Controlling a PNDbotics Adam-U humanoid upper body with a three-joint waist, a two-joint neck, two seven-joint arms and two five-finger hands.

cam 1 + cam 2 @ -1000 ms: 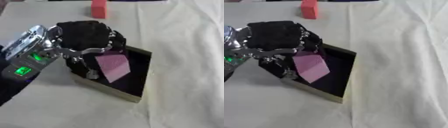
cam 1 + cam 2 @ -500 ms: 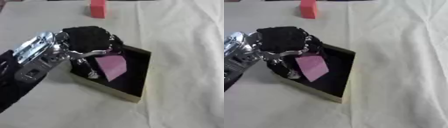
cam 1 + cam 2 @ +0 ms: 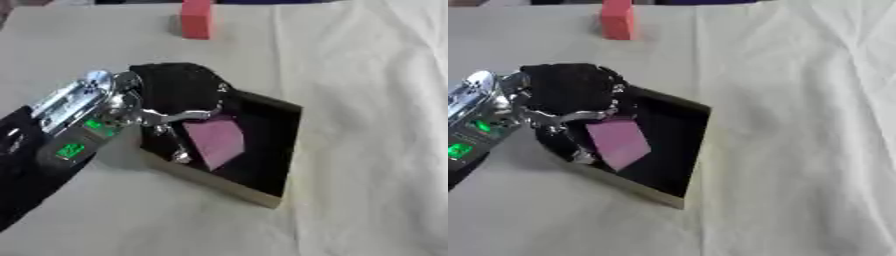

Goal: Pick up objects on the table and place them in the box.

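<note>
The bench [image 3: 367,100], covered in a pale creased cloth, fills both views. On it, a little left of centre, sits the box [image 3: 262,195], a shallow dark tray with a light outer wall, turned so one corner points toward the robot. The left arm comes in from the lower left, and the left hand [image 3: 179,92] hangs over the box's left side, black across the back with silver parts below it. Its fingers reach down into the box around the pink piece [image 3: 217,142], a tilted cube that leans inside the box's left half. Whether the fingers still pinch the piece or merely stand beside it cannot be told; one silver fingertip [image 3: 181,158] shows just left of its lower edge. The right hand is not in view. Far up the bench, well apart from the box, stands the red block [image 3: 197,19], upright, its long axis vertical. That block lies straight ahead of the left hand, beyond it and slightly to the right, so the left arm is probably the one to fetch it, reaching forward once the pink piece is let go.
</note>
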